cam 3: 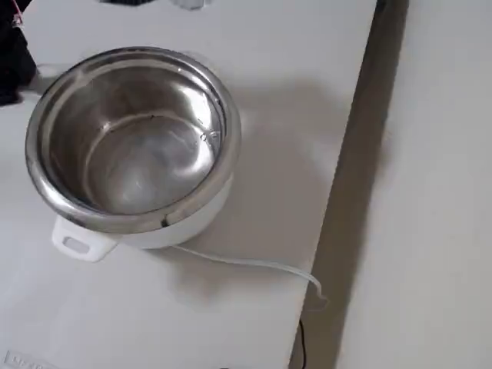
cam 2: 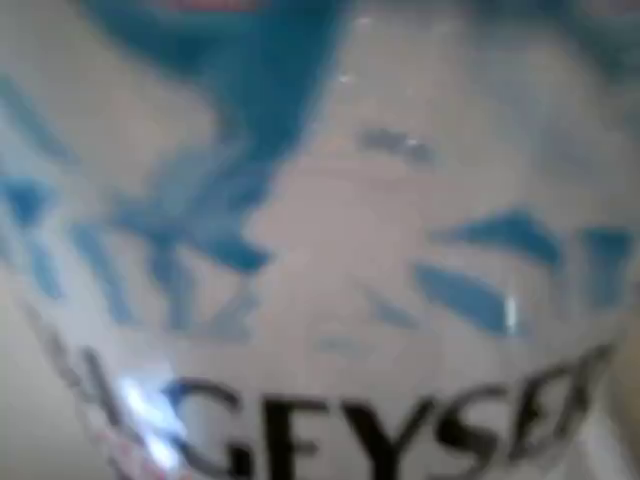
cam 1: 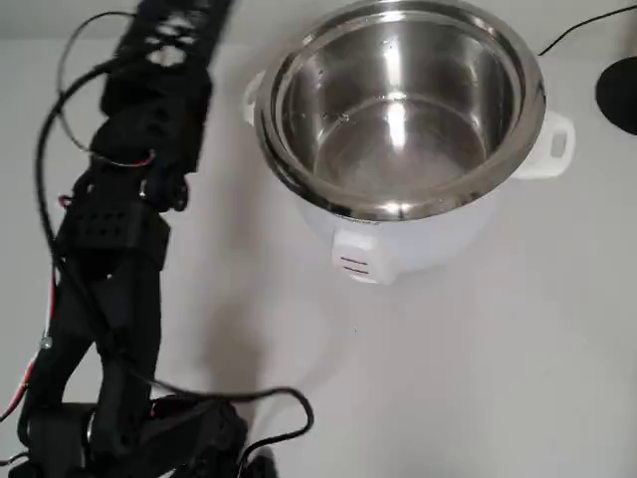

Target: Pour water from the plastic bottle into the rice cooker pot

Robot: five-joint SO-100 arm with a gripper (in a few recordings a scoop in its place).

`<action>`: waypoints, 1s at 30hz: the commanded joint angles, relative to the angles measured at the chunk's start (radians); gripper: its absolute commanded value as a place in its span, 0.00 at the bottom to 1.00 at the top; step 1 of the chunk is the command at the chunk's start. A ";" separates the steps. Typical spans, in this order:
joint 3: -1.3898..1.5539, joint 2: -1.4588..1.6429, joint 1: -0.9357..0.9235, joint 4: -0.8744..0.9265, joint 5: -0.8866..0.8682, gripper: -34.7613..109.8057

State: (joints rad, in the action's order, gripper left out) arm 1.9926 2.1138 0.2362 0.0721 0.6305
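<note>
The plastic bottle (cam 2: pixel 330 250) is pressed right up to the wrist camera. Its blurred white label with blue streaks and black letters covers the view. My black arm (cam 1: pixel 149 110) rises on the left of the overhead view. Its gripper end is blurred at the top edge, up-left of the cooker, with the fingers hidden. The gripper looks shut on the bottle. The rice cooker pot (cam 1: pixel 532 110) (cam 3: pixel 223 146) is shiny steel and sits in the white cooker body (cam 1: pixel 398 239) (cam 3: pixel 192 223). I cannot make out any water.
A white cord (cam 3: pixel 254 265) trails from the cooker towards the table's right edge (cam 3: pixel 346 192). A black round object (cam 1: pixel 619 95) lies at the right border. Black and red arm cables (cam 1: pixel 50 299) hang on the left above the arm base (cam 1: pixel 149 438).
</note>
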 commanded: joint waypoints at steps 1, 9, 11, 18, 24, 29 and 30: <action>-0.144 0.117 -0.035 0.081 -0.236 0.30; -0.236 0.089 -0.017 0.198 -0.554 0.30; -0.307 0.058 -0.034 0.238 -0.643 0.30; -0.549 -0.043 -0.072 0.360 -0.859 0.30; -0.707 -0.118 -0.089 0.434 -0.979 0.30; -0.755 -0.153 -0.109 0.449 -1.063 0.30; -0.764 -0.163 -0.115 0.456 -1.083 0.30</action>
State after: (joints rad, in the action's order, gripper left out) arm 1.3898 1.9451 0.1442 0.5216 -0.3927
